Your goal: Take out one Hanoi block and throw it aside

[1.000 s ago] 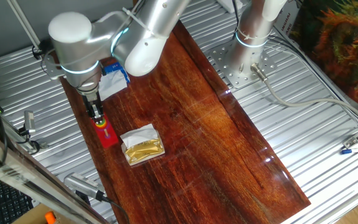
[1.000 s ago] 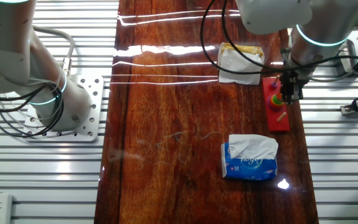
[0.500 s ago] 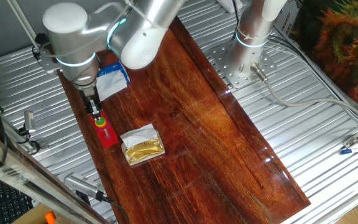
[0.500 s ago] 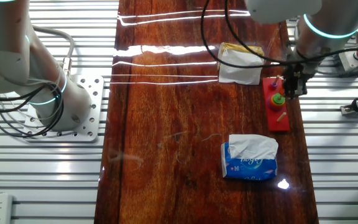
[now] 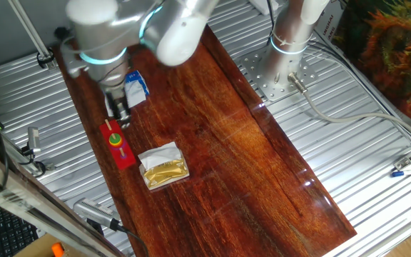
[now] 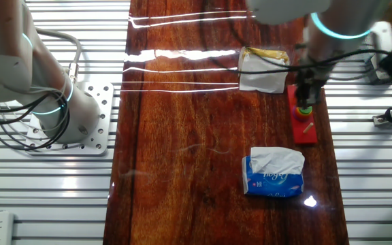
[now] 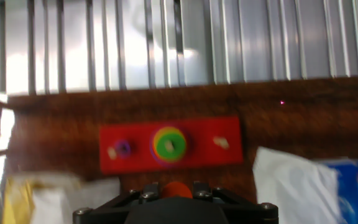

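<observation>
The Hanoi block (image 7: 176, 189), a small orange-red disc, sits between my two fingers at the bottom of the hand view. My gripper (image 7: 176, 185) is shut on it and holds it above the table, just off the long side of the red base (image 7: 201, 149). The base carries a yellow-and-green stack (image 7: 169, 144) on its middle peg, a purple disc (image 7: 123, 149) on one end peg and a bare peg (image 7: 221, 142). In the fixed views my gripper (image 5: 122, 120) (image 6: 304, 95) hangs beside the base (image 5: 122, 152) (image 6: 306, 127).
A blue-and-white tissue pack (image 5: 135, 87) (image 6: 273, 171) (image 7: 312, 180) lies beside the base. A white-and-gold packet (image 5: 164, 168) (image 6: 264, 62) lies at its other end. The ribbed metal bench (image 5: 20, 93) borders the wooden board just behind the base.
My gripper has risen off the middle peg with the orange-red disc in it and shifted sideways toward the tissue pack side. The base has not moved.
</observation>
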